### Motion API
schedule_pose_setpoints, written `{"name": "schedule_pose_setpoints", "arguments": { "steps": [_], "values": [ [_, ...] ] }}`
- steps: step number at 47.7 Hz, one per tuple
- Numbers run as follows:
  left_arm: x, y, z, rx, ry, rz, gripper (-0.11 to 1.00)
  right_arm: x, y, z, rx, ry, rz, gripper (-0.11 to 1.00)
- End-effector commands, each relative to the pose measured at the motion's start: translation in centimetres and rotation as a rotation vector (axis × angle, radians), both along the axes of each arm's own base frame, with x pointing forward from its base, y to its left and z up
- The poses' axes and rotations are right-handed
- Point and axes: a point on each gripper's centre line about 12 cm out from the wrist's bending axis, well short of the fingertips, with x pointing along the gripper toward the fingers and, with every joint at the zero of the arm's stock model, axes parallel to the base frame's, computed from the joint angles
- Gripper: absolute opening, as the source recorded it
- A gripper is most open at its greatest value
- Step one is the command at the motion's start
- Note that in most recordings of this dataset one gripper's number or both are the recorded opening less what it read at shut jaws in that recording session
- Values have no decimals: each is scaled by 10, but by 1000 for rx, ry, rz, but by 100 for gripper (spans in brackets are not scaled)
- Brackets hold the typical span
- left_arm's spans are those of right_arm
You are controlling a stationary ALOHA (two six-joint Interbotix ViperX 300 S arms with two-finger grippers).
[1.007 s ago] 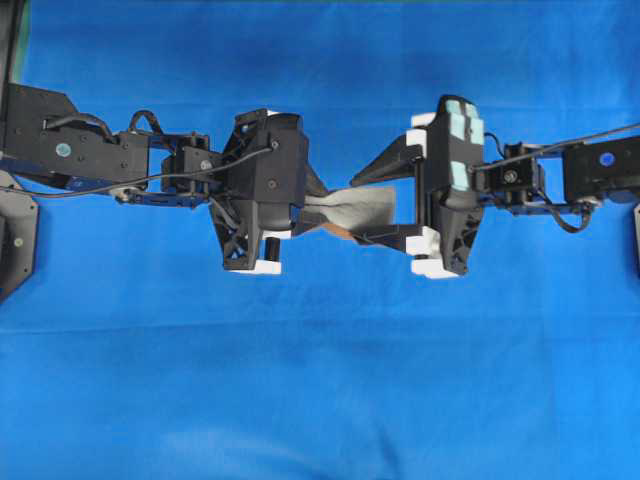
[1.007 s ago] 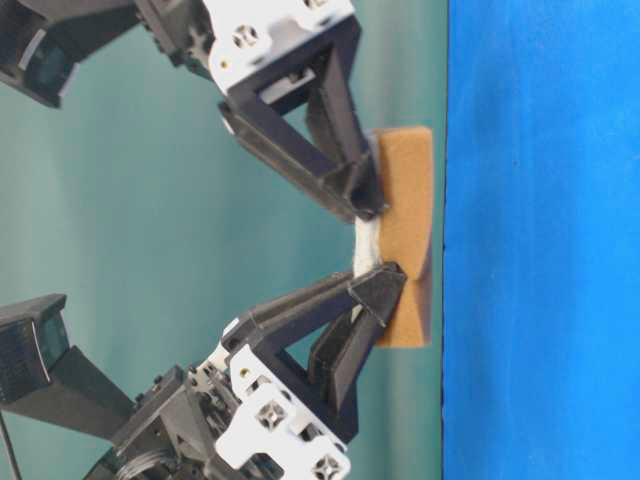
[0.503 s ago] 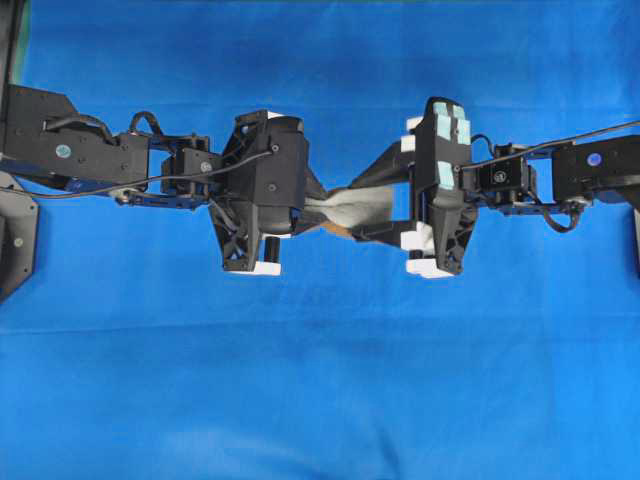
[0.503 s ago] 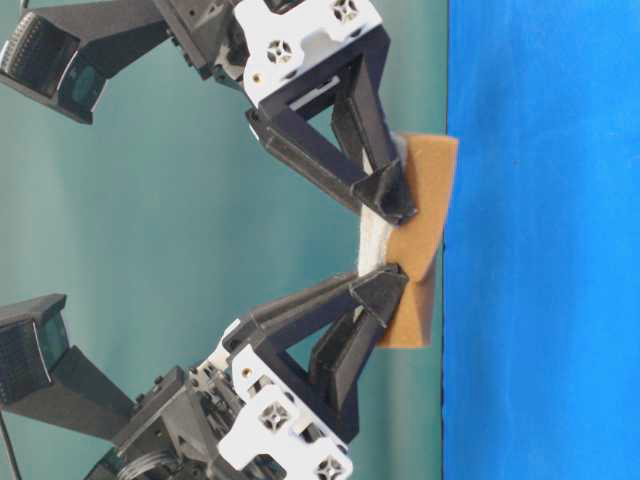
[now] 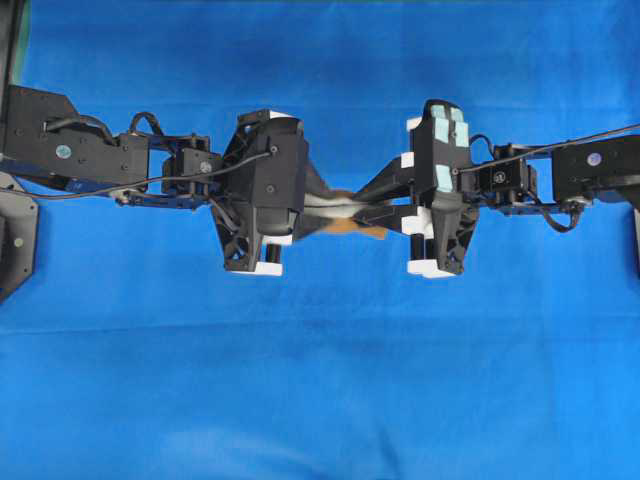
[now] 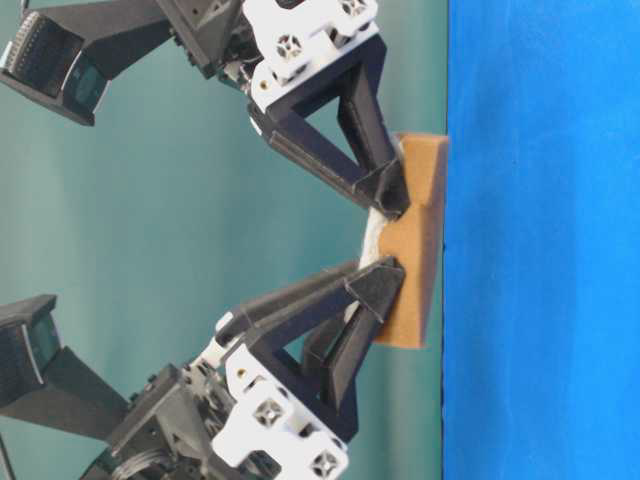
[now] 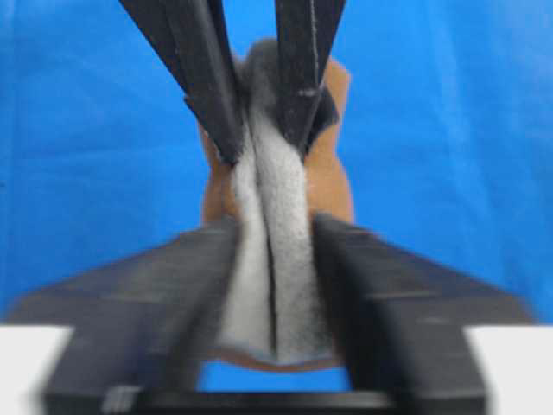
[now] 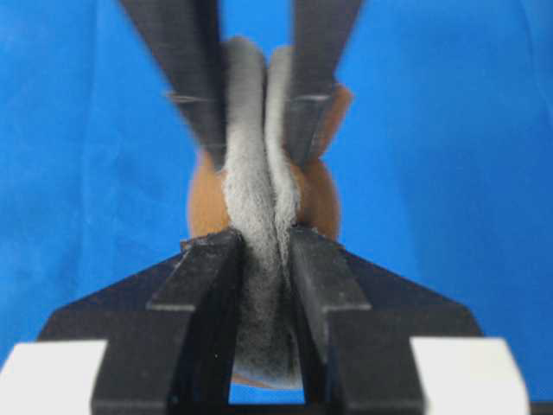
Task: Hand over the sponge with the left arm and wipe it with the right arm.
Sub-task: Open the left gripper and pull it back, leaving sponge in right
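The sponge (image 5: 335, 204) hangs above the blue cloth at mid-table, folded lengthwise, grey-white face inward and orange layer outward. Both grippers grasp it from opposite ends. My left gripper (image 5: 322, 210), plain black, has its fingers against both sides of the sponge (image 7: 272, 268); those fingers are blurred in the left wrist view. My right gripper (image 5: 362, 208), with teal patches, is shut on the other end and pinches the sponge (image 8: 259, 216) thin. In the table-level view the sponge's (image 6: 418, 240) orange side faces the cloth, the right gripper (image 6: 390, 198) above and the left gripper (image 6: 380, 285) below.
Blue cloth (image 5: 320, 380) covers the whole table. Both arm bodies stretch in from the left edge (image 5: 60, 150) and the right edge (image 5: 600, 170). A teal wall (image 6: 150, 200) stands behind in the table-level view.
My right gripper has closed from wide open onto the sponge and squeezed it narrower. The sponge has tilted a little. The left arm has stayed in place.
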Motion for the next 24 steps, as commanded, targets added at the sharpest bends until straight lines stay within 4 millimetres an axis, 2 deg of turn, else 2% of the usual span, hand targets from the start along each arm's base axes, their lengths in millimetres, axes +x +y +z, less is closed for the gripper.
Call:
{"name": "schedule_pose_setpoints", "arguments": {
  "steps": [1, 6, 9, 24],
  "values": [
    [-1, -2, 18, -12, -57, 3, 45, 3, -1, 16, -4, -38, -1, 24],
    [-10, -3, 21, -12, -66, 2, 77, -2, -1, 20, -5, -49, -1, 24],
    [-17, -3, 23, -14, -72, 2, 89, -5, -1, 22, -5, -52, -1, 24],
    [-69, -15, 35, -39, -138, -17, 89, -17, 0, 25, -5, -60, -1, 24]
  ]
}}
